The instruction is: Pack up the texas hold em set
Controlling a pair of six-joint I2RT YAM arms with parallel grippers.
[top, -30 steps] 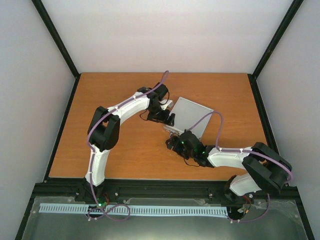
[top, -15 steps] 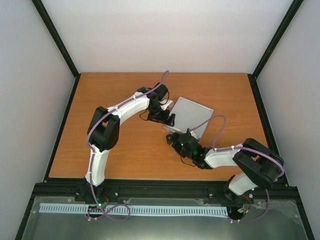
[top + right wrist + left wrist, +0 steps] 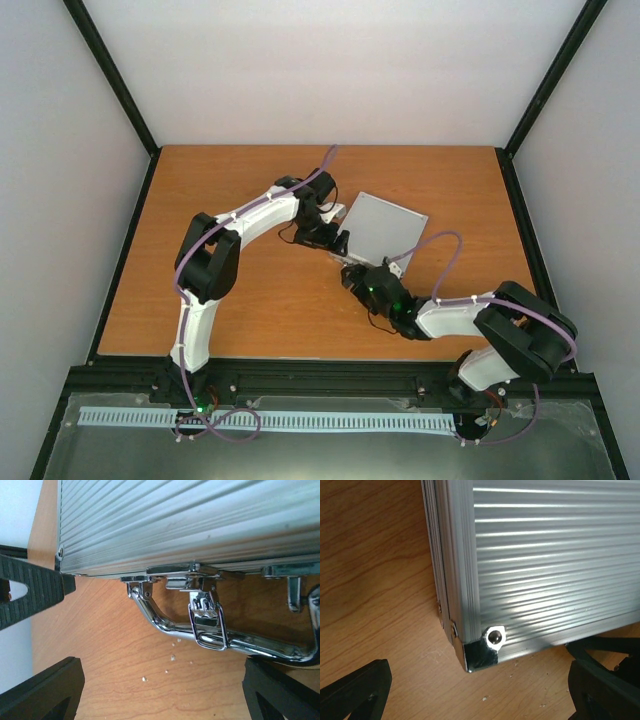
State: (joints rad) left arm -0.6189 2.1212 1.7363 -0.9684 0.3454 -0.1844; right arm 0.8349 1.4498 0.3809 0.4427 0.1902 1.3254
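The silver aluminium case [image 3: 385, 228] lies closed on the table. Its ribbed lid shows in the upper part of the left wrist view [image 3: 545, 555] and the right wrist view [image 3: 190, 520]. My left gripper [image 3: 335, 240] is open at the case's near-left corner [image 3: 480, 652], which sits just ahead of its fingertips [image 3: 355, 690]. My right gripper [image 3: 355, 275] is open and empty in front of the case's chrome handle [image 3: 170, 625]. A chrome latch [image 3: 207, 617] hangs loose over the handle. The card box, chips and tokens are out of view.
The orange wooden table [image 3: 230, 190] is bounded by black frame posts and white walls. Small crumbs [image 3: 172, 657] lie on the wood by the handle. A finger of the left gripper [image 3: 30, 587] shows at the case corner in the right wrist view.
My right gripper has moved slightly up and right, closer to the case's front edge. The left arm and the case have not moved.
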